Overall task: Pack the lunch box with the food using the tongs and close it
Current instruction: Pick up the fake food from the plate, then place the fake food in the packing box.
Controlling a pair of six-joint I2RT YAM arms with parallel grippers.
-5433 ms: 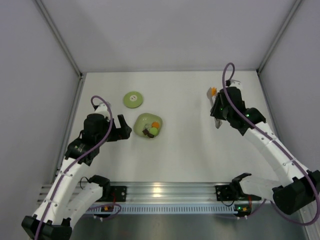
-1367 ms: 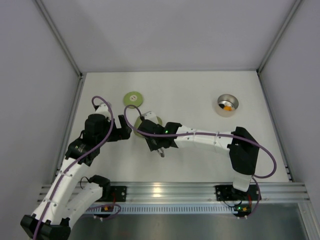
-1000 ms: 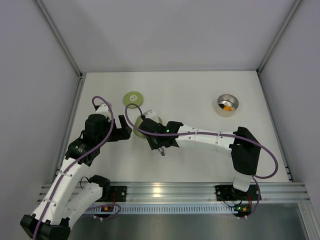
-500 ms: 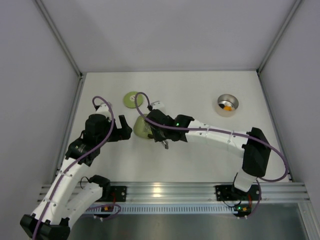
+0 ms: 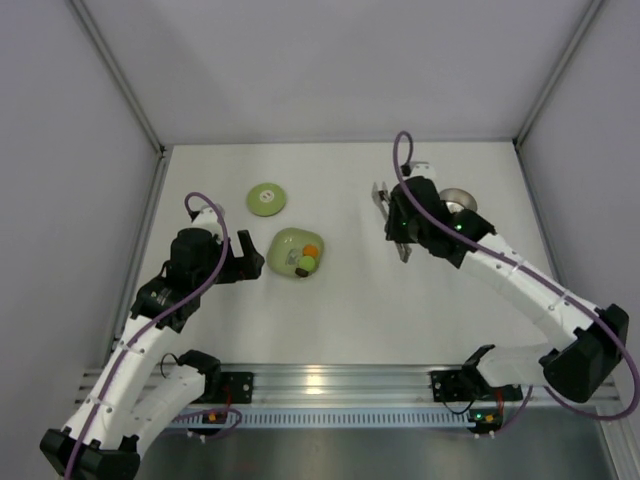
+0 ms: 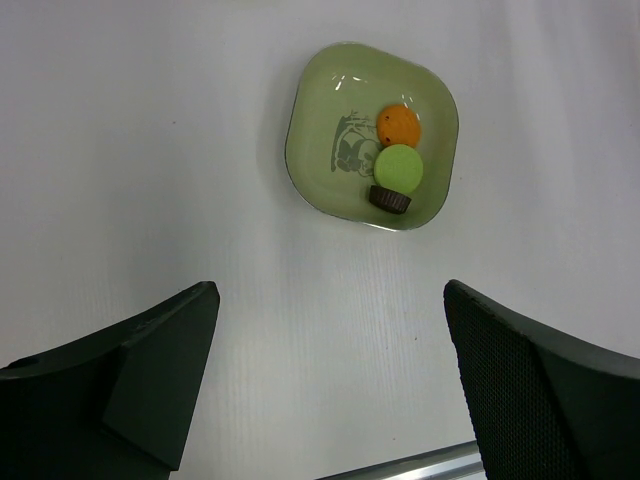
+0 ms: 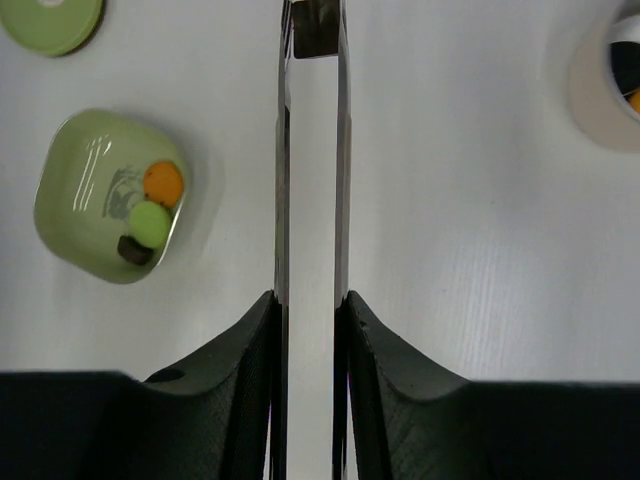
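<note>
**Plate left of centre, lunch box far right**

The plate (image 5: 285, 243) sits left of centre on the table (image 5: 350, 310), with three food pieces (image 5: 306, 259) on its right side. The lid (image 5: 266, 198) lies just behind it, slightly left. The lunch box (image 5: 462, 201) stands well to the right, with a piece (image 7: 633, 99) in it. Between plate and box are the tongs (image 5: 382, 197), clamped in the right gripper (image 5: 402, 222). The left gripper (image 5: 250, 258) is just left of the plate.

From my right wrist, the lunch box (image 7: 612, 85) runs off the right edge and the lid (image 7: 50, 18) off the top corner. The dark piece (image 7: 316, 30) between the tips of the tongs (image 7: 283, 200) is cut by the top edge. From above, my right arm (image 5: 510, 270) hides part of the lunch box.
</note>
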